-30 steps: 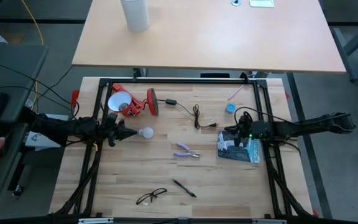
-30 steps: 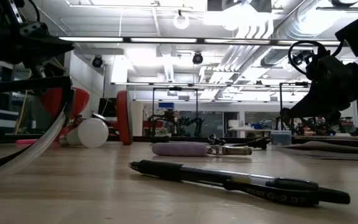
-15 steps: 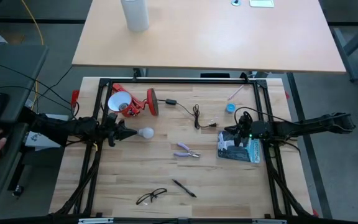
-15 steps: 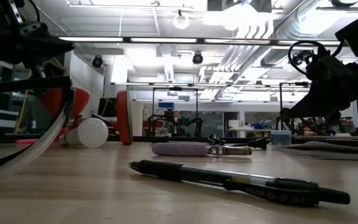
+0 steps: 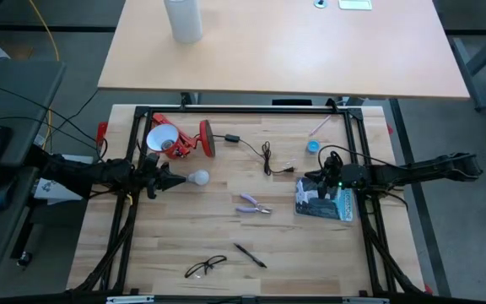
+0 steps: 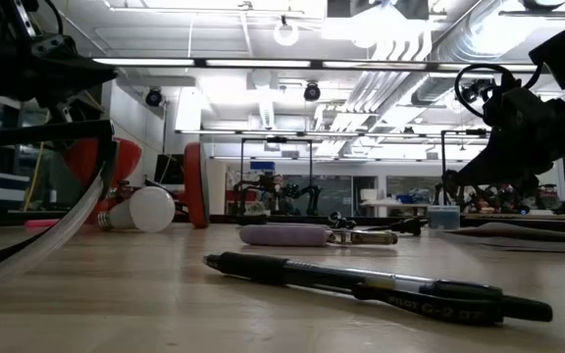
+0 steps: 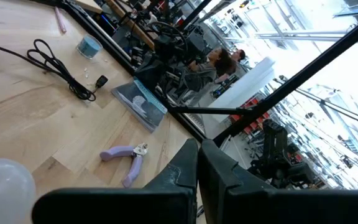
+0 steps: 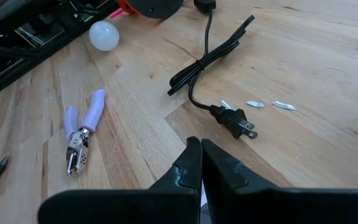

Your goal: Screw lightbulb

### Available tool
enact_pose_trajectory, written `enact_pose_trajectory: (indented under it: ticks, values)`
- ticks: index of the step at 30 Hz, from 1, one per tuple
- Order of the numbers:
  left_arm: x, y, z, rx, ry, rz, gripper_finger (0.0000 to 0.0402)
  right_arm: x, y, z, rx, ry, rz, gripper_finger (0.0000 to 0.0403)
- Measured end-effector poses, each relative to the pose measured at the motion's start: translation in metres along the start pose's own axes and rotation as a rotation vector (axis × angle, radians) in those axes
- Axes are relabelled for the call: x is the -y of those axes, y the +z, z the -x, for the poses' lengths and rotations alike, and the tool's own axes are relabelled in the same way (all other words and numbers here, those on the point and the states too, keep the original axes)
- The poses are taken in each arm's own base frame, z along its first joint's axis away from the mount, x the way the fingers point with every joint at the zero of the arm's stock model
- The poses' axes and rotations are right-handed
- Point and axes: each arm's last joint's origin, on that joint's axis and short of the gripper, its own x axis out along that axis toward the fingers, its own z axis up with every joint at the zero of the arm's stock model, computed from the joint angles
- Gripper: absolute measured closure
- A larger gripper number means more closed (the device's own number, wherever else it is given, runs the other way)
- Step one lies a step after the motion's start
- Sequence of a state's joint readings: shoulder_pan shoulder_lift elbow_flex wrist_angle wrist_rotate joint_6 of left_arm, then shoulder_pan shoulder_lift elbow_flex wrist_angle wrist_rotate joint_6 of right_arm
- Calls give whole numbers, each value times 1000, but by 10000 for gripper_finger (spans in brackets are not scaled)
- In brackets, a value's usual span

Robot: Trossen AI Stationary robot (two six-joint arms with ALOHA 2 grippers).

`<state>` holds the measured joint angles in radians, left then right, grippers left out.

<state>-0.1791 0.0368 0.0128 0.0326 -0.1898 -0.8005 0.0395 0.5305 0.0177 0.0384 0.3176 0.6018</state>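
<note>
One small white frosted lightbulb point(image 5: 197, 178) lay on the pale wooden table point(image 5: 226, 224), along with one red desk lamp point(image 5: 175, 140) tipped on its side with a white-lined cone shade, one black power cord point(image 5: 264, 154) ending in a plug, one pair of lilac-handled pliers point(image 5: 252, 204), one black pen point(image 5: 249, 255), one pair of clear safety glasses point(image 5: 204, 267), one small blue roll point(image 5: 312, 147), one pink stick point(image 5: 319, 127) and one flat blue-and-grey packet point(image 5: 325, 203).

Compared with a second before, the bulb had rolled slightly: in the low view its narrow screw base now showed pointing away from the globe point(image 6: 151, 209), where earlier it was partly hidden. The hand on the keyboard at the far left edge was gone. Both arms had not shifted.

The left gripper point(image 5: 175, 179) had its fingers pressed together, holding nothing, its tip just beside the bulb. The right gripper point(image 5: 309, 181), likewise closed and empty, hovered over the packet, well apart from the bulb.
</note>
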Motion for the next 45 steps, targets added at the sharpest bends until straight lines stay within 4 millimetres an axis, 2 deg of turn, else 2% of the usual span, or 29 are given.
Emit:
enact_pose_trajectory:
  ticks: [34, 36, 38, 40, 42, 45]
  values:
    - [0, 0, 0, 0, 0, 0, 401, 0, 0, 0, 0, 0, 0, 402]
    - [0, 0, 0, 0, -1, 0, 401, -1, 2, 0, 25, 5, -43, 402]
    - [0, 0, 0, 0, 0, 0, 401, -7, 12, 1, 119, 69, -265, 402]
    - [0, 0, 0, 1, -1, 0, 401, -11, 28, 4, 318, 88, -423, 402]
    - [0, 0, 0, 1, 0, 0, 401, -15, 48, 12, 538, 149, -499, 402]
    - [0, 0, 0, 1, 0, 0, 401, -24, 90, 32, 861, 213, -548, 402]
